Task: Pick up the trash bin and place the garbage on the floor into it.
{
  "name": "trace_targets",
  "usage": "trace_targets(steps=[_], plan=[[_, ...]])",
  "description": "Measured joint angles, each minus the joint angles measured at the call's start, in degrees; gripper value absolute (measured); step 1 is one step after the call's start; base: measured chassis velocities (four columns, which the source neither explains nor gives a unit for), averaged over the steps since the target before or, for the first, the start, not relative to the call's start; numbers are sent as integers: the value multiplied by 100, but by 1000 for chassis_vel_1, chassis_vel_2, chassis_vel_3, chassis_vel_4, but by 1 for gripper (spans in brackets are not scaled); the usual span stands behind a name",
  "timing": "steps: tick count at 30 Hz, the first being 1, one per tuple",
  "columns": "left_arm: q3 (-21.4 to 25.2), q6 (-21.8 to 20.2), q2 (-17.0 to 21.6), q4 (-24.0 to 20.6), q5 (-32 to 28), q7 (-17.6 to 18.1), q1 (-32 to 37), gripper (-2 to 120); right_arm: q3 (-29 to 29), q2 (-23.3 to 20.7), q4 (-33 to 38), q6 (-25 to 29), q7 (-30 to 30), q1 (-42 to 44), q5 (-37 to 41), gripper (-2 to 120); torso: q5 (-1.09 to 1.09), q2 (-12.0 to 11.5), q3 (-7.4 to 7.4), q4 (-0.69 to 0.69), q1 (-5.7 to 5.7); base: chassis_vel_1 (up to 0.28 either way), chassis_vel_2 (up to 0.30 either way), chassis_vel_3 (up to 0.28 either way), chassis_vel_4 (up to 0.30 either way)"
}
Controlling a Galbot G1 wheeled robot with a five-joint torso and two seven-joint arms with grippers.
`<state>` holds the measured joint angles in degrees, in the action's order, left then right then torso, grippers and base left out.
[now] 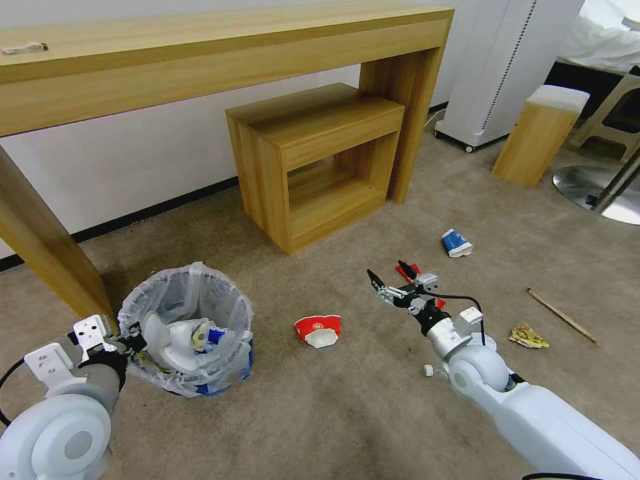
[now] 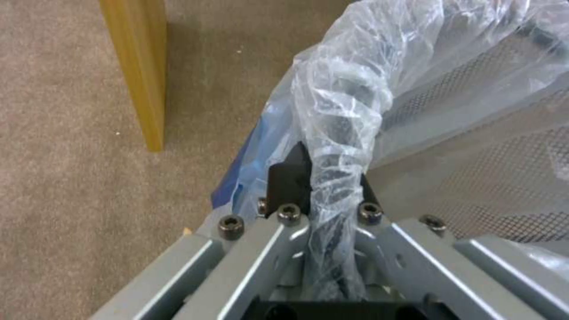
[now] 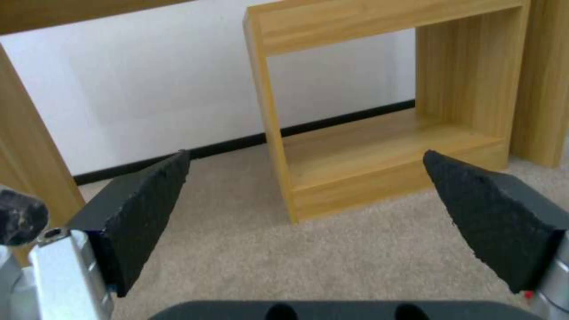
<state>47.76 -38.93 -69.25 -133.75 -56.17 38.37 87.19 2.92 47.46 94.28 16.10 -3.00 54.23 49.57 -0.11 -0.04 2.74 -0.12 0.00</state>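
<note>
Head view: the trash bin (image 1: 187, 330) stands on the floor (image 1: 347, 413) beside the long table's leg (image 1: 47, 260), its rim pinched by the left gripper (image 1: 133, 341). The right gripper (image 1: 388, 279) hovers wide apart above a red wrapper (image 1: 408, 272); a crushed red-white cup (image 1: 319, 331), a blue-white cup (image 1: 457, 243), a wooden stick (image 1: 563, 317) and a yellow wrapper (image 1: 529, 337) lie scattered.

Left wrist view: fingers (image 2: 289, 178) clamp the bag-covered rim (image 2: 341, 133).

Right wrist view: pads (image 3: 145, 209) spread wide, facing the small wooden shelf (image 3: 379, 111).
</note>
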Motion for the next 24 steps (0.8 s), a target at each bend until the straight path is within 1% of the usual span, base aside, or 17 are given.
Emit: trace_targets(steps=[8, 14, 18, 20, 24], plan=[[-12, -1, 3, 18, -5, 0, -9, 1, -160, -32, 49, -36, -21, 191, -44, 99, 0, 0, 0, -1, 0, 0, 0, 0, 0], [-31, -2, 6, 11, -5, 0, 6, 1, -176, -28, 40, -73, -27, 198, -101, 99, 0, 0, 0, 0, 0, 0, 0, 0, 0], [-33, -1, 19, 11, -8, -1, 1, 1, -178, -34, 18, -88, -53, 195, -142, 96, 0, 0, 0, 0, 0, 0, 0, 0, 0], [-34, 0, 30, 10, -12, -1, -1, 1, -179, -33, 11, -88, -52, 193, -171, 92, 0, 0, 0, 0, 0, -26, 14, 11, -9], [-41, 2, 43, 10, -18, -2, -5, 1, -182, -33, 17, -89, -47, 193, -173, 89, 0, 0, -1, 0, 0, -64, 56, 57, -78]])
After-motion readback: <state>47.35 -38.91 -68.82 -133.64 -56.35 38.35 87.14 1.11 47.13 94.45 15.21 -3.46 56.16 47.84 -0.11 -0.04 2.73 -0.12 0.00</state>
